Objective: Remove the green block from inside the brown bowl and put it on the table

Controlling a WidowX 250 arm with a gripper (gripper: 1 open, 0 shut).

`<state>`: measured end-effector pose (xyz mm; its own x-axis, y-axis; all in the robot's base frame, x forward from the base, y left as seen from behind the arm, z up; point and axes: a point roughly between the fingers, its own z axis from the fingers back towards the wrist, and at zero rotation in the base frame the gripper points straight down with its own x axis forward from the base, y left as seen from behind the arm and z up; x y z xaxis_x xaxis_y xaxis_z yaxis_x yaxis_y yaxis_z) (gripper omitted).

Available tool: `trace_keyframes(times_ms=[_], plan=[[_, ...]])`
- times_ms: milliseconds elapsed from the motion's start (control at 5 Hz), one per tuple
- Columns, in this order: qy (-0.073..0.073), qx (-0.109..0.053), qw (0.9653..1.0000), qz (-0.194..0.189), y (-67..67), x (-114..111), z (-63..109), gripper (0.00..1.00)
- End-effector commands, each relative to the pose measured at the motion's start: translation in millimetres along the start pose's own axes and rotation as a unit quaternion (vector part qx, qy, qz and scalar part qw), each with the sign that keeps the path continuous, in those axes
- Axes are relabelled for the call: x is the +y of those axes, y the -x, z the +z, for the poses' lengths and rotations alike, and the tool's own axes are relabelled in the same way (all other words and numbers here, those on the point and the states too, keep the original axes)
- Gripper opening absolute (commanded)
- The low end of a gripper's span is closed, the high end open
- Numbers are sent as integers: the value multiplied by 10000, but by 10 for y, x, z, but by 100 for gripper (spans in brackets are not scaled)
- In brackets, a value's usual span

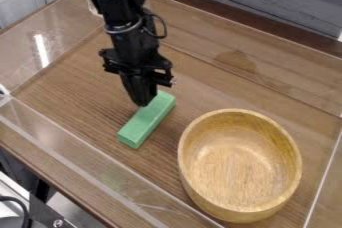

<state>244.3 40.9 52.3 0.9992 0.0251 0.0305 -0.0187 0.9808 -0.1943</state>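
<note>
The green block (144, 122) lies flat on the table (241, 77), just left of the brown bowl (245, 165), which holds nothing. My black gripper (142, 98) points almost straight down over the block's far end. Its fingers are shut together, and their tips sit at or just above the block's top edge. Whether the tips pinch the block's end or only touch it, I cannot make out. The arm rises from the gripper toward the upper left.
Low clear plastic walls (80, 157) border the tabletop along the front and left. The bowl stands near the front right corner. Bare wood stretches behind the gripper toward the back wall.
</note>
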Motion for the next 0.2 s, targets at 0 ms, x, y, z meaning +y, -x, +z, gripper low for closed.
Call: trace_keyframes(times_ms=[0], plan=[[-38,-182,9998,-120,-108,-22,90,100]])
